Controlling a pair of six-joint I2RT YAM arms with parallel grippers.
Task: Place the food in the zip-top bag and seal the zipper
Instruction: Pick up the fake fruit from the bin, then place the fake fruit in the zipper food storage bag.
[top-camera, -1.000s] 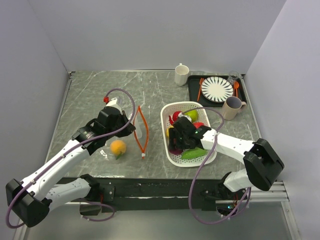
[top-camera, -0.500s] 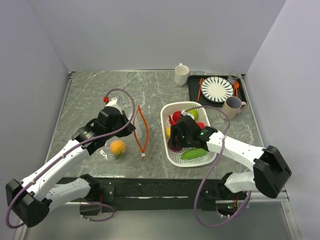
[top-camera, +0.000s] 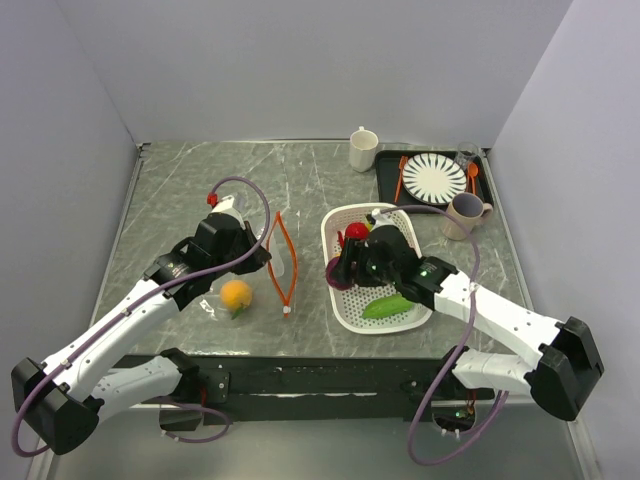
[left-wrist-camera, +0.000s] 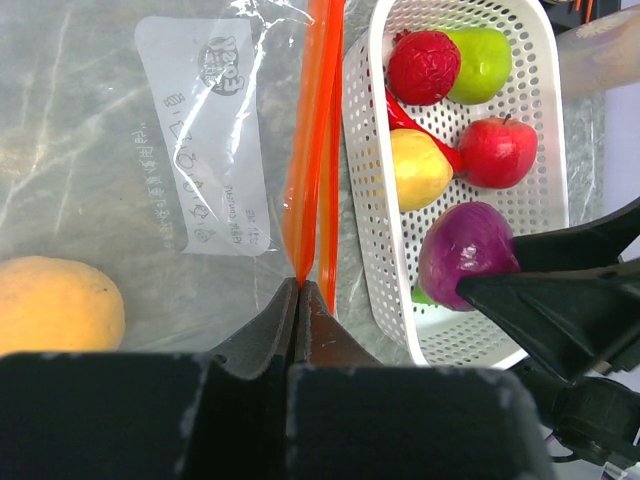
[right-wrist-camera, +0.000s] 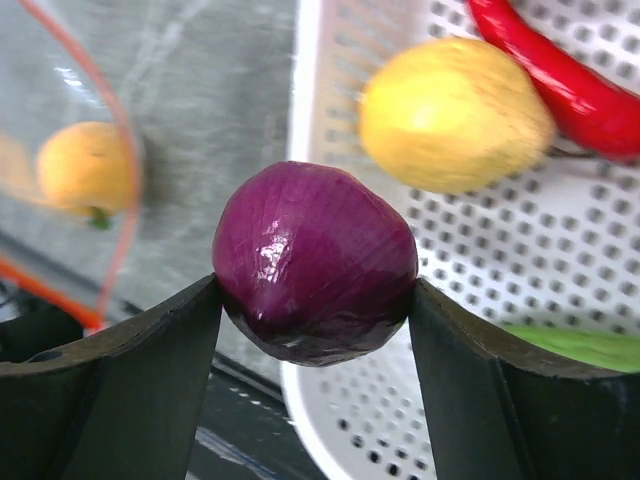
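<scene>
Over the white basket's (left-wrist-camera: 365, 230) left rim, your R gripper (right-wrist-camera: 315, 290) clamps the purple ball (right-wrist-camera: 313, 250). That's clear on R wrist cam, also visible from top. L wrist cam and top cam show L gripper (left-wrist-camera: 300, 292) pinched onto the zipper (left-wrist-camera: 318, 150). Orange ball (left-wrist-camera: 55, 305) sits inside the zip-top bag (left-wrist-camera: 200, 180).

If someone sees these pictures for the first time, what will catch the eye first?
First the glossy purple ball, clamped in the right pincer at the left edge of the white basket. Next the orange-red zipper, pinched in the closed left pincer along the edge of the clear bag. An orange ball appears to lie inside the bag.
</scene>
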